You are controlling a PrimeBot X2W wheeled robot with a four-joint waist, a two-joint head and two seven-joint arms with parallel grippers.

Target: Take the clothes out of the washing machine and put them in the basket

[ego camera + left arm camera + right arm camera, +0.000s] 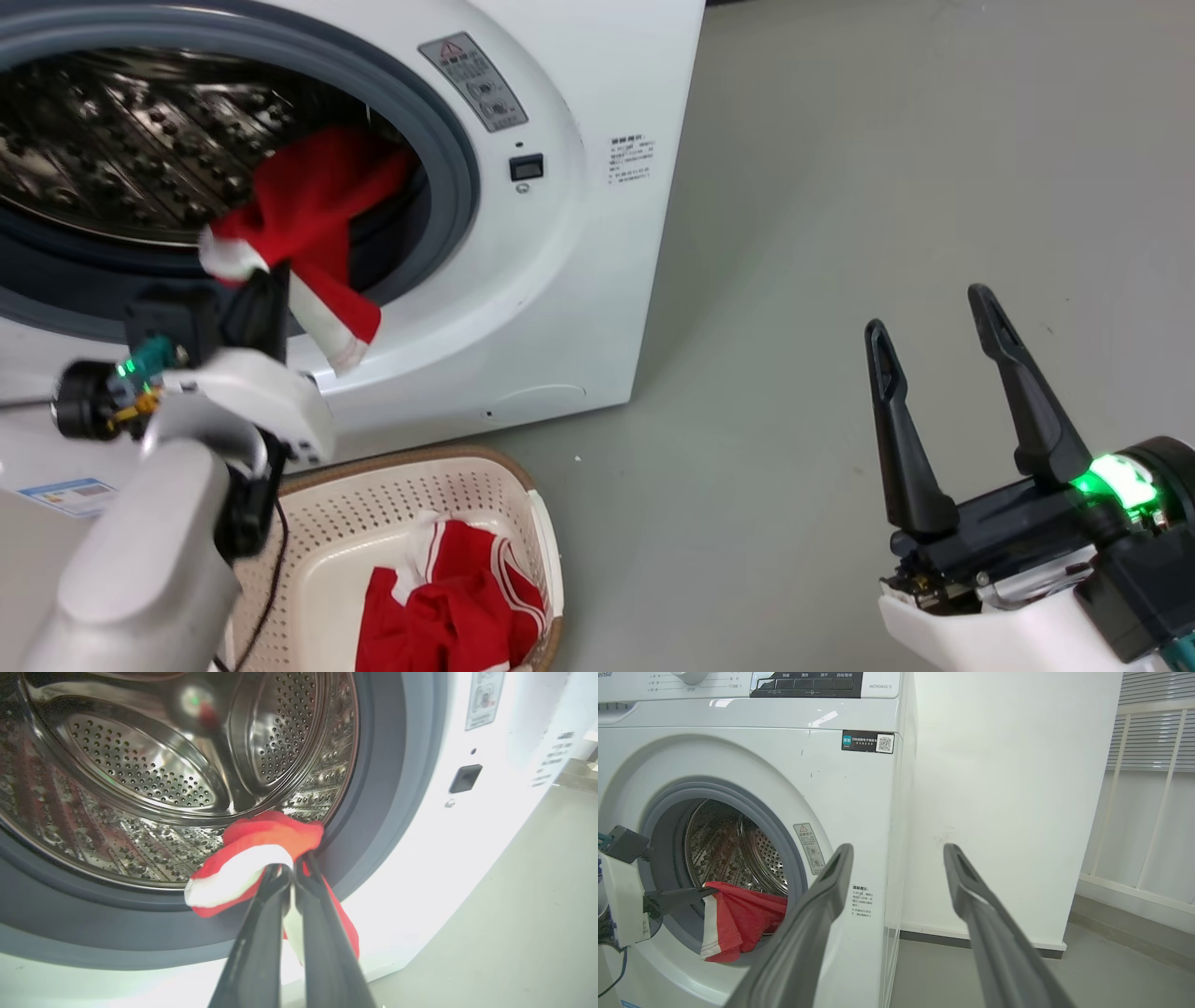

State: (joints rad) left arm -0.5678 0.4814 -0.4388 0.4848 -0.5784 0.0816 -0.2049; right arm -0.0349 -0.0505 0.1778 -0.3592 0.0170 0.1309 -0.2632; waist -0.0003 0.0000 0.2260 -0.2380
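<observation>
Head view: the left gripper (266, 280), jaws clamped on a red garment (308, 205), holds it at the washing machine (579, 233) porthole. The basket (420, 459) sits below the jaws, seemingly placed to catch it beside another red piece (448, 607). Far right, the right gripper (929, 317) hovers, jaws wide, empty.

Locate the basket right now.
Head view, lower left: the basket sits on the floor just in front of the washing machine, with a red garment in it.

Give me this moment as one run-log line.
left tool: shut on red garment, half out of washing machine | right tool: open, empty | basket: red clothes inside
</observation>
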